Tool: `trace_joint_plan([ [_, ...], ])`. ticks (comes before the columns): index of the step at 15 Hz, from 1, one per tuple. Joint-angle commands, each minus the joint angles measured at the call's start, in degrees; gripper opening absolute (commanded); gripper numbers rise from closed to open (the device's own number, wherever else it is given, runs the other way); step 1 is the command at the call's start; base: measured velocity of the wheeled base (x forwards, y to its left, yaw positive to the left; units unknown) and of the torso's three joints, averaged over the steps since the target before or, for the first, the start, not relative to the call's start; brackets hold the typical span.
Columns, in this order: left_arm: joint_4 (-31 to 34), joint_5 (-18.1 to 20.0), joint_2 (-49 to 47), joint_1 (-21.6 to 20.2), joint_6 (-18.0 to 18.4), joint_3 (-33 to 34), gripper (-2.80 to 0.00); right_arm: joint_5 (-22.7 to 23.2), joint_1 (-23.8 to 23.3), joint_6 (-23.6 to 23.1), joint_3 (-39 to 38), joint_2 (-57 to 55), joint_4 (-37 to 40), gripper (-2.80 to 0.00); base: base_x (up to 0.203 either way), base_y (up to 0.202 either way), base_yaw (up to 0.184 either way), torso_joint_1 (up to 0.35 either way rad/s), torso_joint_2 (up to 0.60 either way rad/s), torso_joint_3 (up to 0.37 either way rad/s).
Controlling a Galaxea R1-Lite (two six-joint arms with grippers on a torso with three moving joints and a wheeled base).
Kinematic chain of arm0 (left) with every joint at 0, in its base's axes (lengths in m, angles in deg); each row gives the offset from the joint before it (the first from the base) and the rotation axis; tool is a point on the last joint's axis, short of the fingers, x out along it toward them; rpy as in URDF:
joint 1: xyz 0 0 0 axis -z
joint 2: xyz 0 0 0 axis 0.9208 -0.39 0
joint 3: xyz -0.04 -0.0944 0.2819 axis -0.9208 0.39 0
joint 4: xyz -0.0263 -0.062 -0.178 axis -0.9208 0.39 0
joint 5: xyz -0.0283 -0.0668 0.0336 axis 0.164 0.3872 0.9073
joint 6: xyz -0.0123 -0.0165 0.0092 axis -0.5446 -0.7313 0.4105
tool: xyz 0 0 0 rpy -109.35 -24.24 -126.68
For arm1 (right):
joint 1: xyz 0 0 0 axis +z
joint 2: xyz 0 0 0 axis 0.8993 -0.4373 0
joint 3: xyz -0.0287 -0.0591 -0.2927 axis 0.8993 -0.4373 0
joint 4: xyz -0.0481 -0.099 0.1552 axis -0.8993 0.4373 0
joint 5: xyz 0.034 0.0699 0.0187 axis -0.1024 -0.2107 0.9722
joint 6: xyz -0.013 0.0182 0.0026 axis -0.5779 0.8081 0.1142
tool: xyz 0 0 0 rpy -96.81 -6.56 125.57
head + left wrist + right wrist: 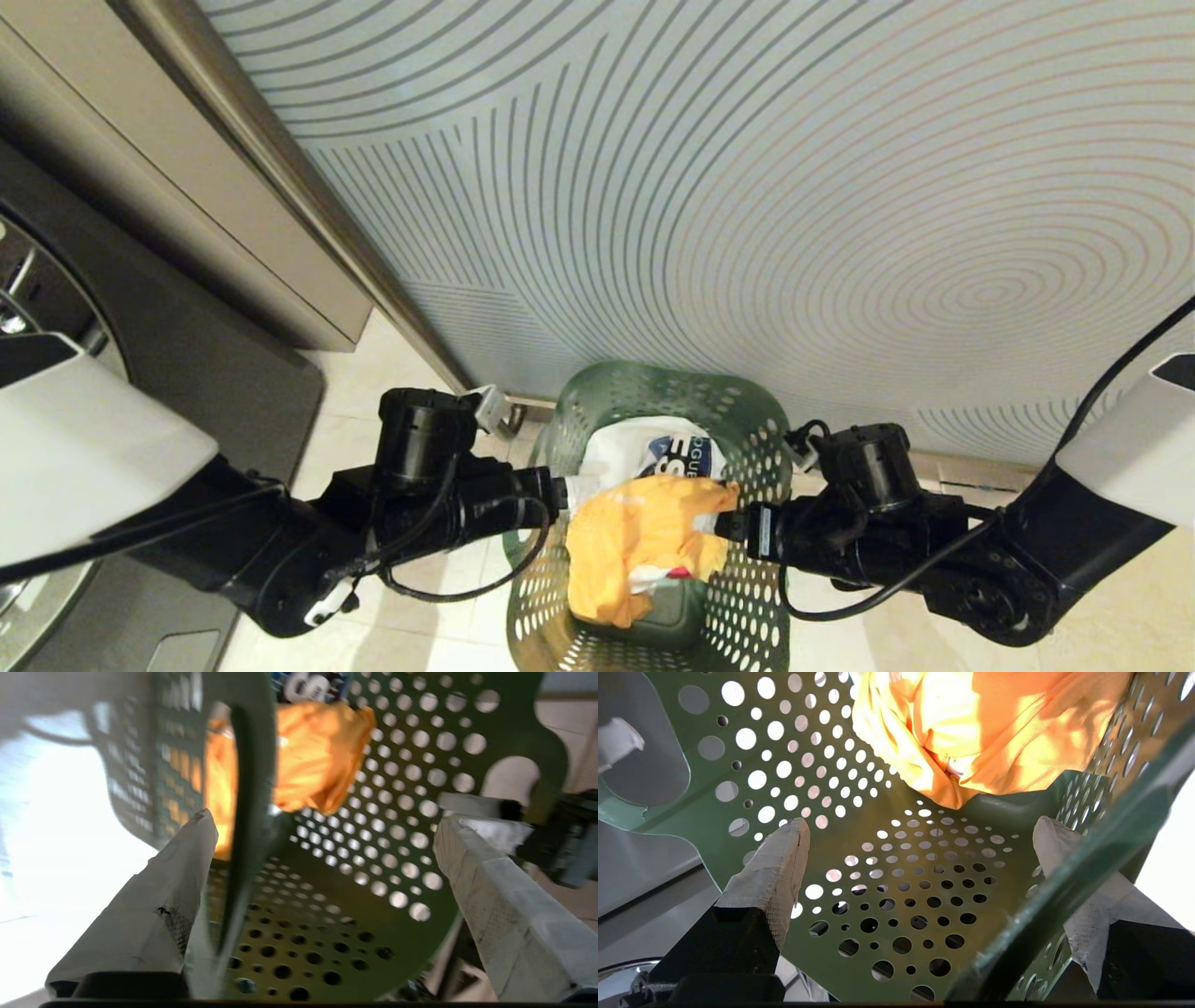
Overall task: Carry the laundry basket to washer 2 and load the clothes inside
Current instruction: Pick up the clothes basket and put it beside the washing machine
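Note:
The dark green perforated laundry basket (756, 579) stands on the tiled floor between my arms. In it lie an orange-yellow garment (644, 541) and a white one with dark blue print (653, 448). My left gripper (563, 490) is open astride the basket's left rim (243, 812), one finger inside and one outside. My right gripper (735, 523) is open astride the right rim (1064, 896) in the same way. The orange garment (994, 728) lies beyond both sets of fingers, untouched. A dark grey washer (187, 373) with a chrome door rim stands far left; no numeral shows on it.
Right behind the basket is a pale wall panel (747, 187) with curved lines. A metal post (280, 168) and a beige cabinet (140, 159) run along the left. Light floor tiles (373, 373) lie between the washer and the basket.

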Motion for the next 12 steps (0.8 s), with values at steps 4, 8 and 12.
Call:
trace_joint_plan([
  [4,-0.5,0.8,-1.0,3.4,-4.1,0.3,0.0,-0.9,0.1,0.1,0.0,0.1,-0.2,0.0,0.0,0.0,0.0,0.0,0.0,0.0],
  [8,-0.6,0.8,-4.0,5.1,-4.8,0.1,0.0,-1.5,0.1,0.2,0.0,-0.2,-0.2,0.0,0.0,0.0,0.0,0.0,0.0,0.0],
  [12,-0.7,0.8,-5.6,5.5,-4.8,-0.4,-2.8,-2.4,0.1,0.1,-0.1,-0.1,-0.1,0.0,0.0,0.0,0.0,0.0,0.0,0.0],
])
